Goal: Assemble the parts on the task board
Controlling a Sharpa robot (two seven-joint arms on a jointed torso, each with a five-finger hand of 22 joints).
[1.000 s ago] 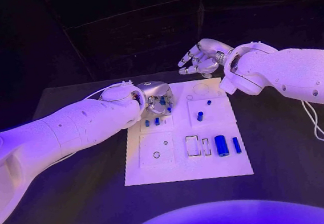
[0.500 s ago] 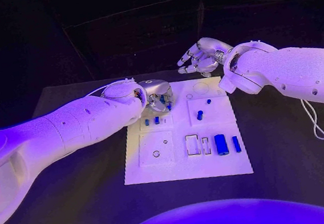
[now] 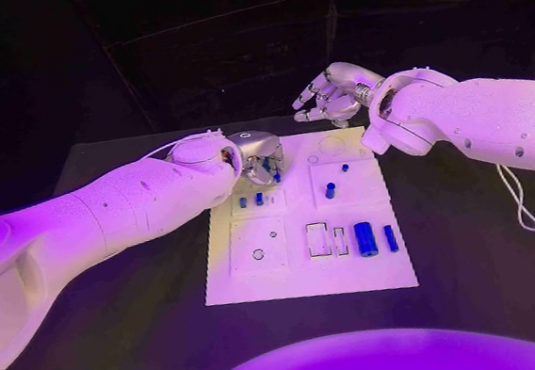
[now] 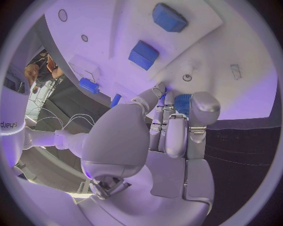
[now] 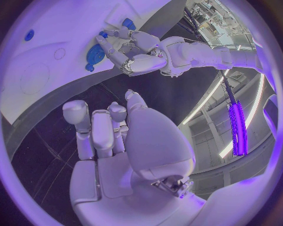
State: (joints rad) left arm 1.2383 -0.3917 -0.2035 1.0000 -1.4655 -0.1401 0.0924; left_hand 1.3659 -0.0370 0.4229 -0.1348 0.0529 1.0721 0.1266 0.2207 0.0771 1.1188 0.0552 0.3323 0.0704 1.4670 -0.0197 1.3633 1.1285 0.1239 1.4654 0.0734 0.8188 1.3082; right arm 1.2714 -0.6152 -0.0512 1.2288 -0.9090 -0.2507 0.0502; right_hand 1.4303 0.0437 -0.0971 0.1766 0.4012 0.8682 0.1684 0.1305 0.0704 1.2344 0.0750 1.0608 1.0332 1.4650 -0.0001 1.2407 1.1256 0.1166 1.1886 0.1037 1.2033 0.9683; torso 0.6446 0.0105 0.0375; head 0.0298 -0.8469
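My left hand (image 3: 258,160) is down over the far left corner of the task board (image 3: 313,278), and at the wrist I see its fingers (image 4: 176,133) bunched together, pinching a small blue part (image 4: 183,102) at their tips right against the white surface. The part is a short, solid blue piece; most of it is hidden by the fingers, so I cannot tell its full shape. Just beyond those fingertips lie two blocky blue parts (image 4: 144,54), and near the hand from above I see two small blue pegs (image 3: 251,201) on the board. Closer to me sit a fat blue cylinder (image 3: 364,239) and a slim blue bar (image 3: 391,239) side by side. My right hand (image 3: 330,97) hangs off the board's far edge above the black table (image 3: 135,301), fingers loosely curled and apart, holding nothing.
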